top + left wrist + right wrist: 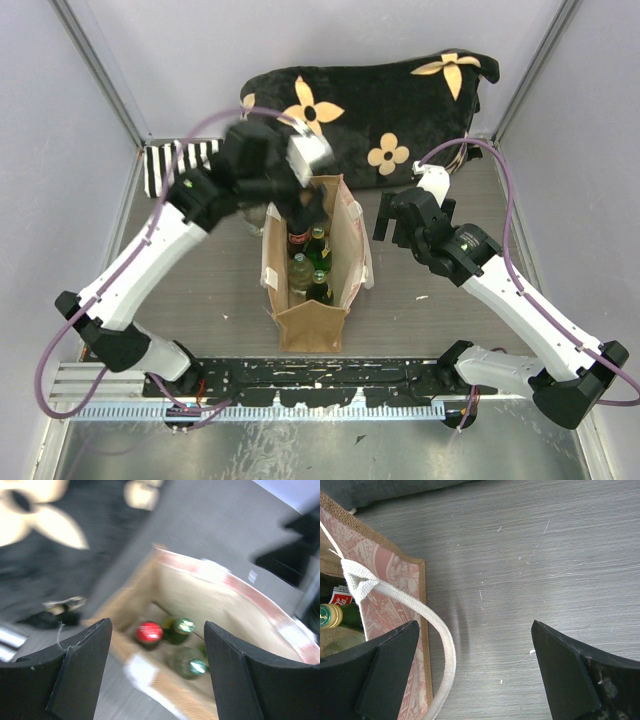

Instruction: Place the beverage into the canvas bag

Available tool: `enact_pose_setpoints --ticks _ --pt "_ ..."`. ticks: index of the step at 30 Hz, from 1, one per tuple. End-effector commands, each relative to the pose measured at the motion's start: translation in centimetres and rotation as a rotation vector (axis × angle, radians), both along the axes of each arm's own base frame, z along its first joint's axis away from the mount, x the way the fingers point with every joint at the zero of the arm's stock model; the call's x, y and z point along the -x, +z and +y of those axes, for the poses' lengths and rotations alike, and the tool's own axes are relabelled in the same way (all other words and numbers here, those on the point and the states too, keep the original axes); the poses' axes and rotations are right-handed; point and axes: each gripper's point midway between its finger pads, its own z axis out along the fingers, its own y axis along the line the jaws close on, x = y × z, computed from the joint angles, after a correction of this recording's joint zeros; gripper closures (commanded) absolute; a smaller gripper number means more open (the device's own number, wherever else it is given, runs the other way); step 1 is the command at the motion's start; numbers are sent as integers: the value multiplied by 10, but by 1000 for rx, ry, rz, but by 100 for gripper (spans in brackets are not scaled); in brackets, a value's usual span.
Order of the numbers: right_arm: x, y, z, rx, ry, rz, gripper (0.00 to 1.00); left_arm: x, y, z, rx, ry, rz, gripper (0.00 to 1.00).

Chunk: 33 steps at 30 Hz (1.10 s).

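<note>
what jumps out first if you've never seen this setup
A tan canvas bag stands open mid-table with several bottles upright inside it. Behind it, a black cushion with cream flowers lies along the back wall. The left gripper hangs open right over the bag's mouth, and the right gripper is open beside the bag.

Grey wood-grain table (200,300), fine scratches and pale specks on it. Plain pale walls (330,40) on three sides, metal posts (100,70) at the back corners. Black cushion (370,100) with cream flowers along the back wall; striped black-and-white cloth (165,170) beside it, left. Perforated black rail (330,372) at the near edge. Even light, soft shadows
</note>
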Motion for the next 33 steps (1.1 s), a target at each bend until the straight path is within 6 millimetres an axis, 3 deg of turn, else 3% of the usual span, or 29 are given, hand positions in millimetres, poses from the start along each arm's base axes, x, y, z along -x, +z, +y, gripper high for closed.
enact_pose_setpoints --ticks 1,3,6,10,20,27,33 --pt "-7 19 0 -39 -29 -55 0 -65 10 72 20 283 142 20" --pt "-7 17 1 -39 -26 -50 0 -83 -4 97 -42 363 195 20" --pt "-8 15 1 -41 -30 -46 0 -89 -37 116 -153 397 304 21" --pt "-8 17 1 -47 -31 -47 0 -84 -79 124 -273 390 443 23" --pt "4 6 -6 -72 -62 -24 0 -106 -140 142 -453 422 506 23" --pt "8 0 -9 -70 -74 -3 0 -116 -167 148 -539 409 549 30" --pt "12 -5 -12 -80 -88 3 0 -120 -181 152 -588 402 558 30"
